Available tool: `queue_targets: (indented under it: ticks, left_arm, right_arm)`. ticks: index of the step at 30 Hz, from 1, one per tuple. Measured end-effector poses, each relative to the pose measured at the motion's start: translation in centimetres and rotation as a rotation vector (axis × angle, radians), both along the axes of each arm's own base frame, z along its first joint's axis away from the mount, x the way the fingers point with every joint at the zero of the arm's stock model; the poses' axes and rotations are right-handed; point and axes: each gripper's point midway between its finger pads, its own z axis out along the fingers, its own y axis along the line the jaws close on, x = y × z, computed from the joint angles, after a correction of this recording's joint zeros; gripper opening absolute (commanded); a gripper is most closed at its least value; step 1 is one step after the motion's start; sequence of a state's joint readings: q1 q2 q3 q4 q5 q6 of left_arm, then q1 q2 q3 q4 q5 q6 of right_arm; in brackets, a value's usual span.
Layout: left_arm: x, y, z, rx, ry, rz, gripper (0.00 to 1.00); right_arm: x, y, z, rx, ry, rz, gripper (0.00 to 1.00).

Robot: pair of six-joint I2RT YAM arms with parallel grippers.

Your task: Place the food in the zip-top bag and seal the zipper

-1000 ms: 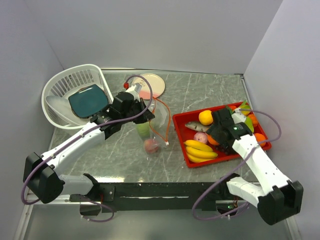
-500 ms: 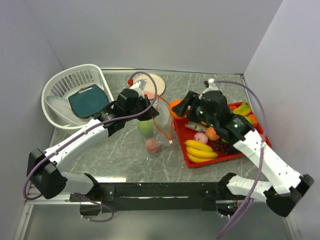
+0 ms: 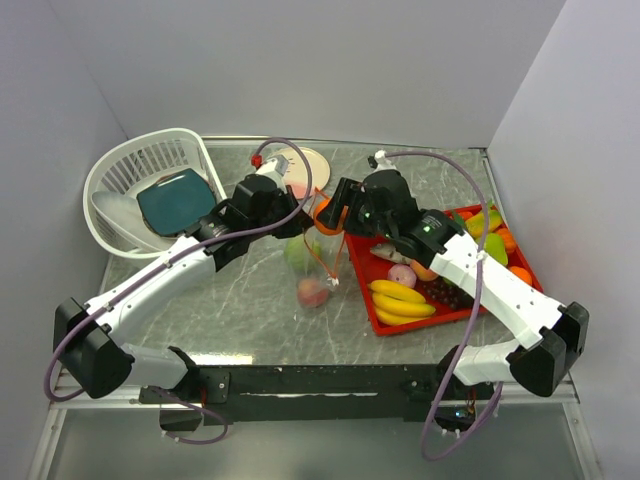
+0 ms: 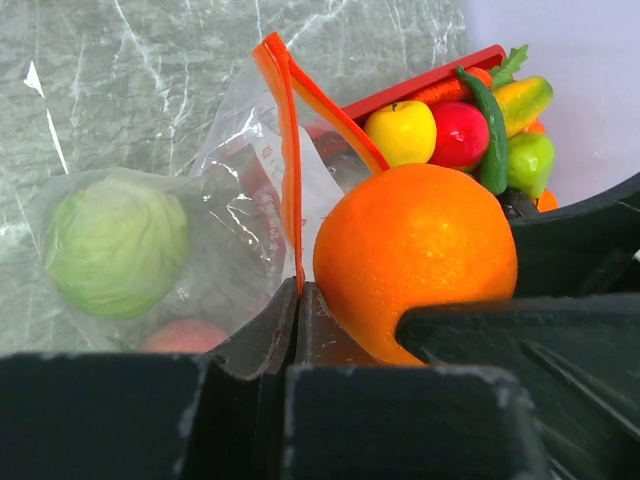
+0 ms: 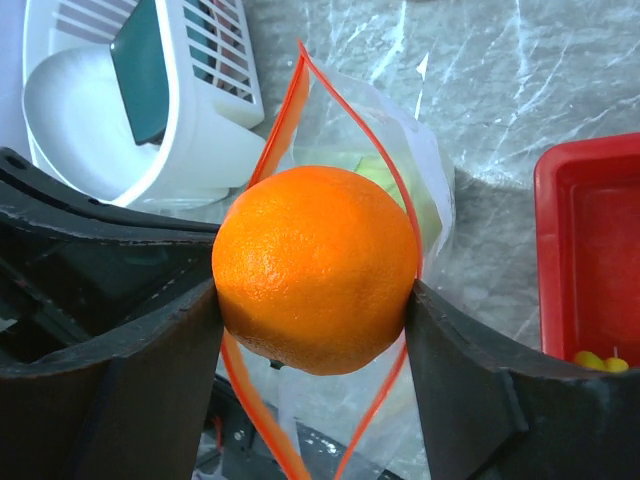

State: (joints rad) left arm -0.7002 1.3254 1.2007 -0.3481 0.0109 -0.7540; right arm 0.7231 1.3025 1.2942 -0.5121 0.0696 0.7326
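1. While the left gripper (image 4: pixel 297 300) stands with its jaws pressed together on the thin orange-red zipper (image 4: pixel 288 150) strip, it holds one lip of the clear floppy plastic zip-top bag (image 3: pixel 308 268) up off the grey marbled table (image 3: pixel 240 310); the mouth gapes in a long loop.
2. The right gripper (image 5: pixel 315 290) has its jaws spread wide and clamped on a round glossy orange (image 5: pixel 315 268), one black finger (image 5: pixel 150 350) against each side; nothing else is in its grasp.
3. That orange hangs right at the bag's open mouth, between the two runs of the zipper and just beside the left gripper; whether it touches the strip I cannot tell.
4. Inside the bag lie a pale green toy cabbage (image 4: pixel 115 245) and, nearer, a pink peach (image 3: pixel 312 292).
5. To the right sits the red rectangular plastic tray (image 3: pixel 353 265) with the rest of the food: yellow bananas (image 3: pixel 400 298) near, dark grapes (image 3: pixel 450 295) beside them, a yellow apple (image 4: pixel 402 130) further off.
6. At the far left stands a white lattice basket (image 3: pixel 120 165) holding a teal square dish (image 3: pixel 176 200); a round pale plate (image 3: pixel 315 165) lies beyond the bag.
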Motion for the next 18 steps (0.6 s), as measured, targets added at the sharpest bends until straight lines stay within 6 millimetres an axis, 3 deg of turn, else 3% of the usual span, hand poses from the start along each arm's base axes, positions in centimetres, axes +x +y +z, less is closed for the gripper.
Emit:
queue_targets:
  ticks: [3, 9, 18]
  left_arm:
    - [-0.1, 0.0, 0.0, 0.0, 0.0, -0.001, 0.01]
    - [0.0, 0.0, 0.0, 0.0, 0.0, 0.0, 0.01]
    - [0.2, 0.3, 0.3, 0.002, -0.012, 0.022, 0.01]
  right_arm:
    - [-0.2, -0.2, 0.3, -0.001, -0.012, 0.005, 0.93]
    - [-0.7, -0.6, 1.7, 0.013, -0.049, 0.015, 0.95]
    - [-0.7, -1.3, 1.9, -0.006, -0.066, -0.003, 0.95]
